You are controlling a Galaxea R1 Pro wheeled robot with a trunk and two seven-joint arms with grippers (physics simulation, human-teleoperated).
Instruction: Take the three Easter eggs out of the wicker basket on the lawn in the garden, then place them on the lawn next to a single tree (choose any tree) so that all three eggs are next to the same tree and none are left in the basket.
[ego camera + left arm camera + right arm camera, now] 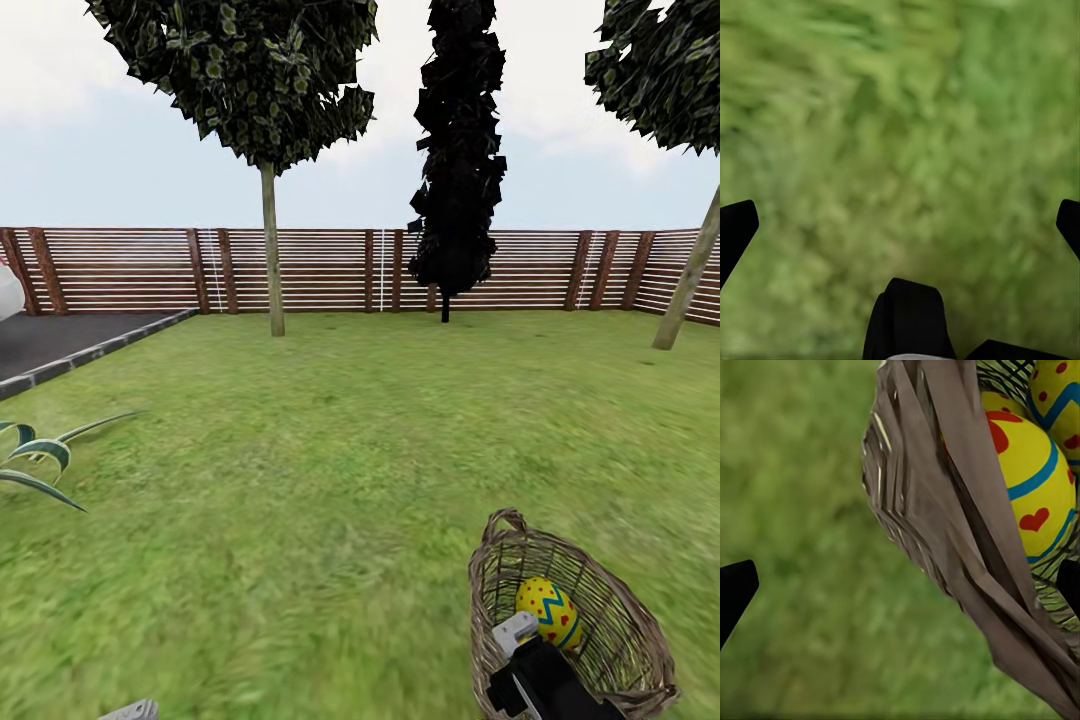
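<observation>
The wicker basket (600, 610) rests tilted on the lawn (330, 470) at the lower right of the head view. One yellow Easter egg (548, 612) with red dots and a blue zigzag shows inside it. My right gripper (522, 645) hovers at the basket's near rim. In the right wrist view the gripper (900, 585) is open, its dark fingertips (735, 592) wide apart, on either side of the woven rim (945, 510). Three eggs (1039, 480) (1061, 390) lie behind the rim. My left gripper (900, 225) is open above bare grass. The thick-trunked tree is out of view.
A thin-trunked round-crowned tree (271, 255) and a dark conifer (455, 200) stand by the slatted fence (330, 270). Another trunk (690, 275) leans at the right edge. Grey paving (60, 345) lies far left, with a striped-leaf plant (40, 455) near it.
</observation>
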